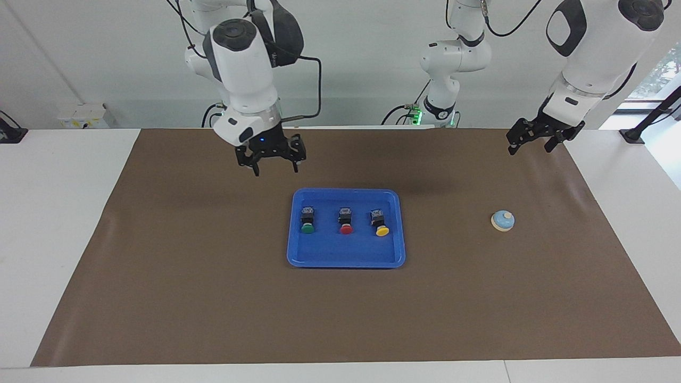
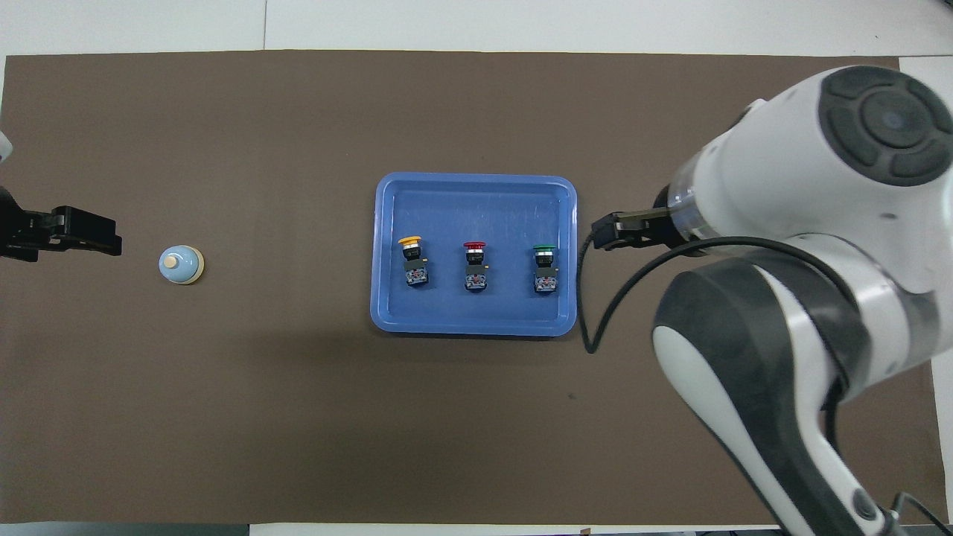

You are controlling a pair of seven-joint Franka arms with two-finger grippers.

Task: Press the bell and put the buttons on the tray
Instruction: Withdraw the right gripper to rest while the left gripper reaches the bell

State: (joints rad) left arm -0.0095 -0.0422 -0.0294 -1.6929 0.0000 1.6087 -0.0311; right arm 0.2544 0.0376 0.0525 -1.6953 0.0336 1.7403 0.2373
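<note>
White arms (image 1: 242,53), dark joints, black cables

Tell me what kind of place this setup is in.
Probably a robotics lab: two white arms stand at a table under a brown mat, with only a blue tray of push-buttons and a small bell laid out.

A white bench (image 1: 53,213) carries a broad brown mat (image 1: 213,298) over most of its top. A plain pale wall (image 1: 106,64) rises at its robot end. A window (image 1: 657,74) shows daylight and foliage at the left arm's end.
</note>
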